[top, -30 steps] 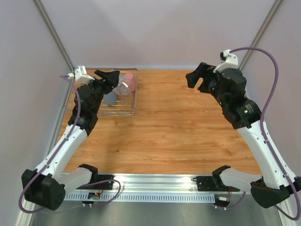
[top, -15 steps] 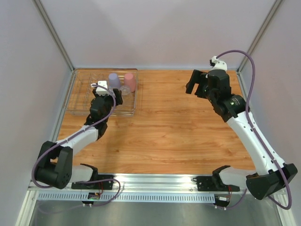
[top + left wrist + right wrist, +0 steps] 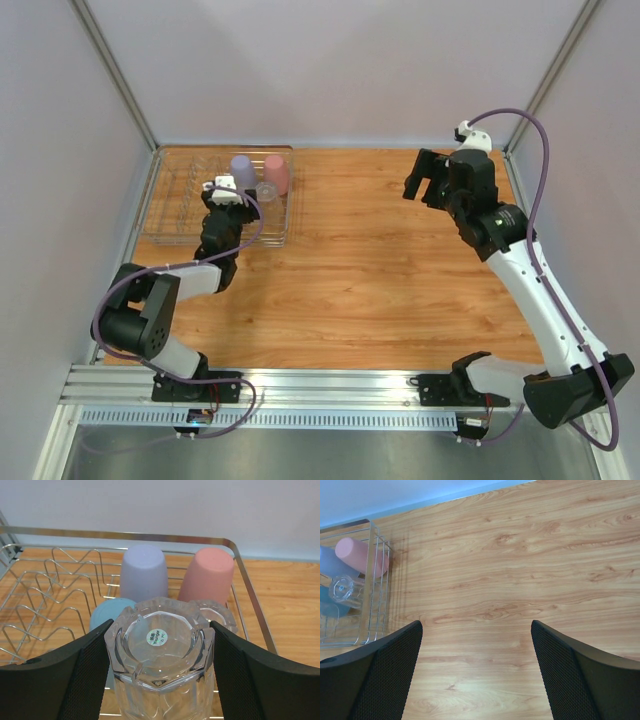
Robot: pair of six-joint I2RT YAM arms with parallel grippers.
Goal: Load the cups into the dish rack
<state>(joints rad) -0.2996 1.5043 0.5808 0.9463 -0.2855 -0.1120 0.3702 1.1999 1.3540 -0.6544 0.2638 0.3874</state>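
**Dish rack** (image 3: 240, 560): wire and rectangular, at 10 o'clock on the counter (image 3: 380, 280). It sits in the far-left corner with its long side along the back wall (image 3: 330, 70).

**Clear tumbler** (image 3: 160, 680): base up, mouth down, long axis upright, with a round sticker (image 3: 157, 638) on the base. The left hand (image 3: 160, 630) is partly closed on it, one pad pressing each side, over the rack's near-right part. The left wrist view shows it, and the right wrist view shows part of it; from overhead the wrist covers it.

**Lavender cup** (image 3: 144, 572) and **pink cup** (image 3: 207, 577): both base up, side by side at 12 o'clock of the held tumbler. The pink cup is nearest the rack's right rim.

**Blue cup** (image 3: 106, 617): at 10 o'clock, just behind the held tumbler and mostly hidden. It cannot be seen from overhead.

**Second clear tumbler** (image 3: 216, 614): at 2 o'clock, in front of the pink cup. It also shows from overhead.

**Right hand** (image 3: 476, 625): jaws spread wide and holding nothing, above bare wood at 1 o'clock, well apart from the rack. Its own view catches the rack's right end at 9 o'clock.

**Room**: bare wire prongs (image 3: 55, 595) run across the rack's left half, and broad open wood lies between the two hands.
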